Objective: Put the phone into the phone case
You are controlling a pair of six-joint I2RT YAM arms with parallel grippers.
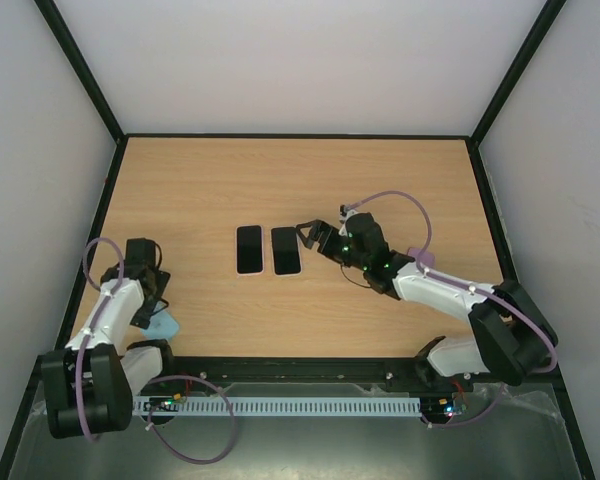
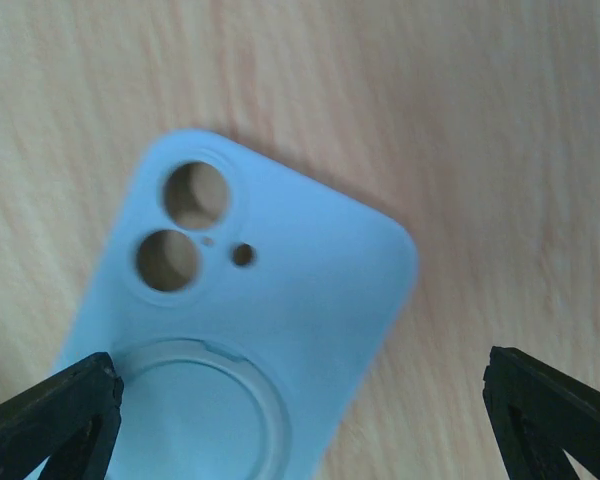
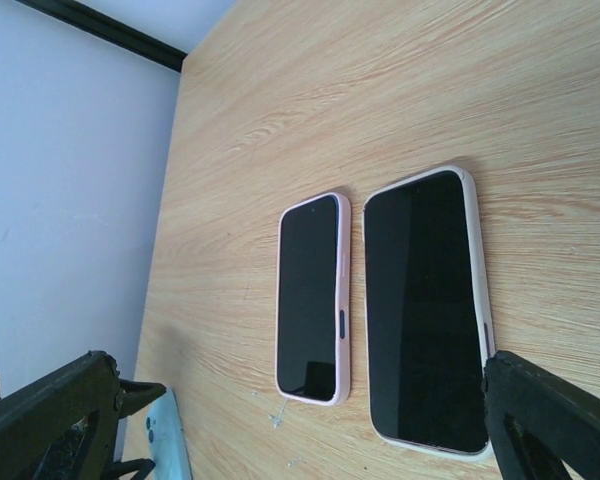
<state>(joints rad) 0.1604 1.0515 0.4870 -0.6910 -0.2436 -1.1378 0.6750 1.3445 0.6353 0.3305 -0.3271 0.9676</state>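
From above, the light wooden surface (image 1: 380, 180) carries two handsets lying flat, screens up, just beside each other near its middle: a pink-rimmed black-screened phone (image 1: 249, 249) on the left and a pale-rimmed black-screened phone (image 1: 285, 250) on the right, with a narrow gap between them. The right fingers (image 1: 307, 234) hover just right of the pale-rimmed one, spread apart and holding nothing. Well apart from the phones, at the near left by the surface's edge, a light-blue silicone phone case (image 1: 164, 325) peeks out from under the left arm, whose left fingers (image 1: 158, 303) sit above it. The left wrist view looks straight down on that case (image 2: 250, 330). It lies back-side up on the wood, slightly tilted, showing two round camera openings, a small third hole and a raised ring below them. The two black fingers stand wide at the lower corners of the view, one over the case's near-left corner, the other over bare wood off the case's right edge, gripping nothing. The right wrist view looks leftward along the surface. The pale-rimmed phone (image 3: 425, 310) lies closest, the pink-rimmed one (image 3: 310, 300) just beyond it, parallel and not touching. The black fingers frame the bottom corners, wide open and empty, and a sliver of the blue case (image 3: 166, 440) shows at the lower left beside the left arm.
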